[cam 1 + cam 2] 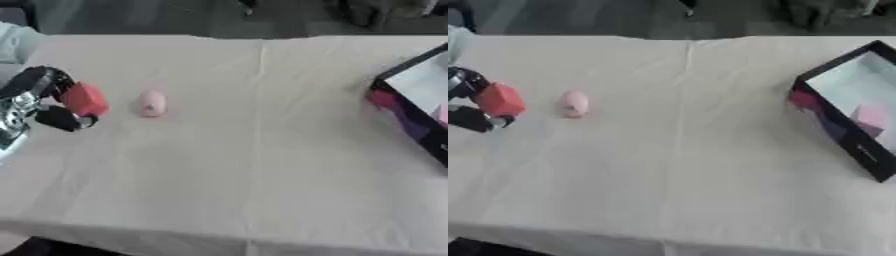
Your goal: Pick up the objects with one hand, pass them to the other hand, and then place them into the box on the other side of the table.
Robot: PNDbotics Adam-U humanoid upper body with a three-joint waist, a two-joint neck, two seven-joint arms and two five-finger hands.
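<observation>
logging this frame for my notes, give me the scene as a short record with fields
left robot hand: at the left edge, fingers curled round a red block
right robot hand: not in view
on table: small pink oval object, right of the block, apart from it
box: dark-walled, pale floor, right edge of table
in box: pink piece
handover: not yet done

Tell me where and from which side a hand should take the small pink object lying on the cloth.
Probably from above, pinching across its narrow middle. The pink object is a small rounded oval lying flat on the tablecloth, long axis pointing away from the robot, so its left and right flanks are the closest pair of faces. The left hand is nearest, but is already shut on a red block.
</observation>
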